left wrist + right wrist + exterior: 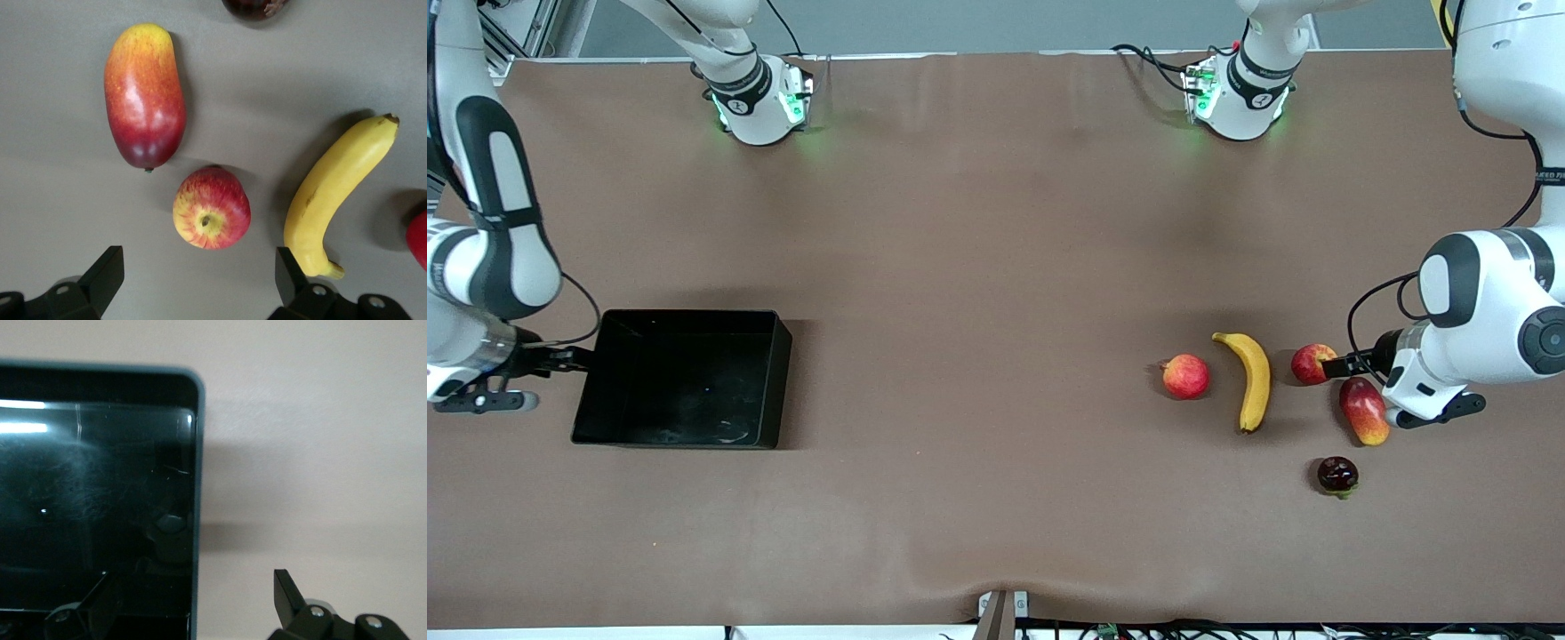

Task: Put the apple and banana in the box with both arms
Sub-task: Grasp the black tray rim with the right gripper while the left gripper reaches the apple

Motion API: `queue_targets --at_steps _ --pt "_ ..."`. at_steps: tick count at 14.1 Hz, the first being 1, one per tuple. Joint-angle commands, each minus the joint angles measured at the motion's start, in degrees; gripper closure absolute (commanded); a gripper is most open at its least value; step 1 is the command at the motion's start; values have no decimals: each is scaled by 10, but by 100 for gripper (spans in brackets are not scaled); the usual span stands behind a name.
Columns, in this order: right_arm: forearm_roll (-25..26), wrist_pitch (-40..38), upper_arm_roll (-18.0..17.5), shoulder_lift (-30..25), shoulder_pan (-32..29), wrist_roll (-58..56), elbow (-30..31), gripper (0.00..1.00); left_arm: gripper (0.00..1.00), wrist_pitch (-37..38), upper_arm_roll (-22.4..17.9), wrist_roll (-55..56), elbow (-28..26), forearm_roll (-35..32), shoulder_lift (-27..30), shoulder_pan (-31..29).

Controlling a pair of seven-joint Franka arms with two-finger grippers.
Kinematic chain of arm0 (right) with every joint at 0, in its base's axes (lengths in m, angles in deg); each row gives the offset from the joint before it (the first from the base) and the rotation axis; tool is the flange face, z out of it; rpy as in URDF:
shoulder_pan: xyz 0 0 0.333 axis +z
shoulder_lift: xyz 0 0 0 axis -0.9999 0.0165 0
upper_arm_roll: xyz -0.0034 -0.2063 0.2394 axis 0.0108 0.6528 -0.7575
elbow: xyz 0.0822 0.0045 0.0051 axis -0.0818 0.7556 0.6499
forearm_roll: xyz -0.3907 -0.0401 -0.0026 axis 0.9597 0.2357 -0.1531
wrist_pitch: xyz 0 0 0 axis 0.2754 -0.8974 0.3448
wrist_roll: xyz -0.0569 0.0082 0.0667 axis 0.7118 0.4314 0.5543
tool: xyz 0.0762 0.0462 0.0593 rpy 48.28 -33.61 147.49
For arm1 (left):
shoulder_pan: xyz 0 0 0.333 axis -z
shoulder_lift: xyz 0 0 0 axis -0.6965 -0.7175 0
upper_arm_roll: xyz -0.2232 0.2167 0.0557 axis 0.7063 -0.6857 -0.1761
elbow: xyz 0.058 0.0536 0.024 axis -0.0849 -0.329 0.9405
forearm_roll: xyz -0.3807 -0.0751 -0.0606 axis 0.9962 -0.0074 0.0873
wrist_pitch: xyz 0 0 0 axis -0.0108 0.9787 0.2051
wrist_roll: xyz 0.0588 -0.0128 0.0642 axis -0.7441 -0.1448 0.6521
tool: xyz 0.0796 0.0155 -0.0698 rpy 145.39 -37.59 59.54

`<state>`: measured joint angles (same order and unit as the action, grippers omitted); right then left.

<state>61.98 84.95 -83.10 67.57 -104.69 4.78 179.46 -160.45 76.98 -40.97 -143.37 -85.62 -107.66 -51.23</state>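
Apple (211,217), small, round, deep red with a yellowish patch, is sitting on the brown table (996,267) between the curved yellow banana (1254,380) and an oblong red-to-yellow fruit (1364,410). Your left gripper (197,277) is hanging over it, fingers spread wide to straddle it. Your right gripper (190,600) is straddling the wall of the empty glossy black tray (770,373), fingers apart, probably to steady it.

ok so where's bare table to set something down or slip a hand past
The widest bare stretch lies between the box and the pinkish-red fruit. The box itself holds nothing. It is crowded at the left arm's end: banana, apple, mango-like fruit and dark fruit cluster there.
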Motion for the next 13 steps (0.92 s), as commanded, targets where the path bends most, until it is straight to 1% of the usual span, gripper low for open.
queue_targets --at_steps 1,3,4,5,6,11,13 --pt "8 18 -7 2 -4 -4 27 0 0 -9 0 5 16 5 -19 -3" --pt "8 12 -7 11 0 -4 27 0 0 -11 -1 5 14 2 -26 -4" --pt "8 12 -7 15 3 -4 27 53 0 -11 -1 6 14 2 -27 -3" --pt "8 12 -7 18 3 -4 27 89 0 -16 -1 5 13 2 -31 -4" --pt "8 12 -8 19 0 -5 26 98 0 -25 -1 5 11 1 -40 -5" --pt "8 11 -8 17 4 -17 25 99 0 -34 0 -3 8 2 -69 -13" --pt "8 5 -10 12 6 -15 19 100 0 -36 1 -3 8 4 -81 -13"
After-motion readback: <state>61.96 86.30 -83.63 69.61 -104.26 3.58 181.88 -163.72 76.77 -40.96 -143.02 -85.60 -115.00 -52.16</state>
